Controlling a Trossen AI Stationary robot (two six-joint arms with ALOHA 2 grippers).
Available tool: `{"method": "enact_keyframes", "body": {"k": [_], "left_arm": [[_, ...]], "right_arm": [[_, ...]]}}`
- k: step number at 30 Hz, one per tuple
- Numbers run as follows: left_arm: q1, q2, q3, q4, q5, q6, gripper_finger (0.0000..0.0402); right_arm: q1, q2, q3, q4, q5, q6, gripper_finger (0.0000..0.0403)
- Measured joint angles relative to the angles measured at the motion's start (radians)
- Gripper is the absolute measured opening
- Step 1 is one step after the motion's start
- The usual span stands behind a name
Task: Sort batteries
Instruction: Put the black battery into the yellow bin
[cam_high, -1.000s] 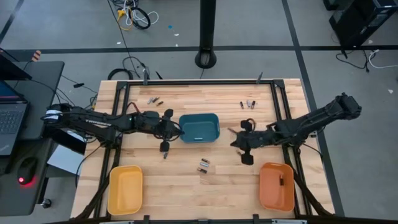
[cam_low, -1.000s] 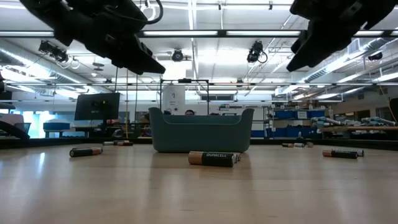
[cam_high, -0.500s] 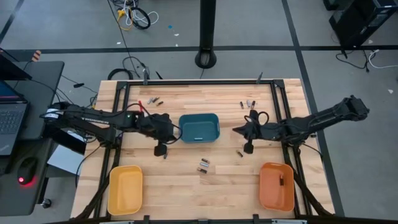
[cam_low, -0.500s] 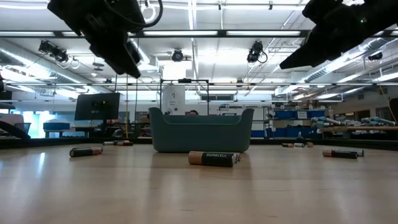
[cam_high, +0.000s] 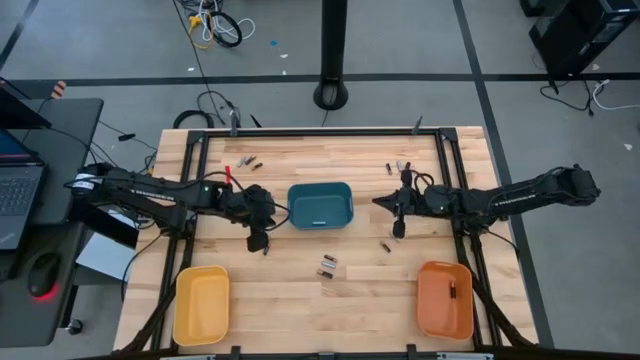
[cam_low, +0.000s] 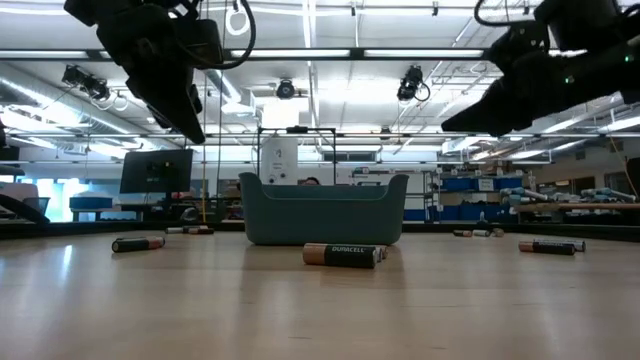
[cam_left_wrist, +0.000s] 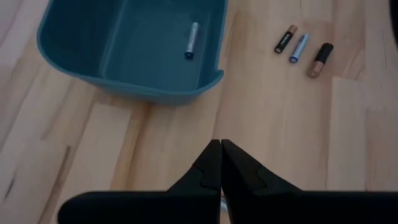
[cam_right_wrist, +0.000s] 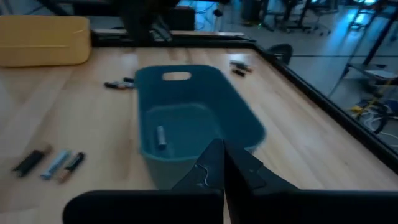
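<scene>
Small dark batteries lie on their sides on the wooden table: a group in front of the teal bin, one near my right gripper, one by my left gripper, and groups at the far side. One battery lies in the teal bin and another in the orange tray. My left gripper hovers left of the bin, shut and empty. My right gripper hovers right of the bin, shut and empty.
A yellow tray sits at the near left corner and the orange tray at the near right. A black frame rail runs around the table. The low view shows a Duracell cell in front of the bin.
My right gripper has drawn back from near the orange tray toward the far edge, stopping beside the bin's right end. My left gripper has shifted a little toward the table's left and tipped to point more steeply down. Both stayed shut. No battery has moved.
</scene>
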Motion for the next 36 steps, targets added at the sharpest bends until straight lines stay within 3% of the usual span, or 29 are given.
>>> {"method": "enact_keyframes", "body": {"k": [10,16,28,36], "left_arm": [[0.003,0.0,0.0,-0.02,0.0,-0.113,0.001],[0.003,0.004,-0.001,-0.016,-0.041,-0.112,0.001],[0.095,0.02,-0.002,0.114,-0.057,-0.048,0.001],[0.149,0.023,-0.002,0.15,-0.04,0.058,0.001]], "right_arm": [[-0.117,0.0,-0.105,0.172,-0.068,-0.085,0.0006],[-0.239,0.0,-0.146,0.247,-0.285,-0.066,0.0006],[-0.361,0.008,-0.155,0.266,-0.374,-0.052,0.0006],[-0.384,0.134,-0.155,0.388,-0.405,-0.075,0.0006]]}}
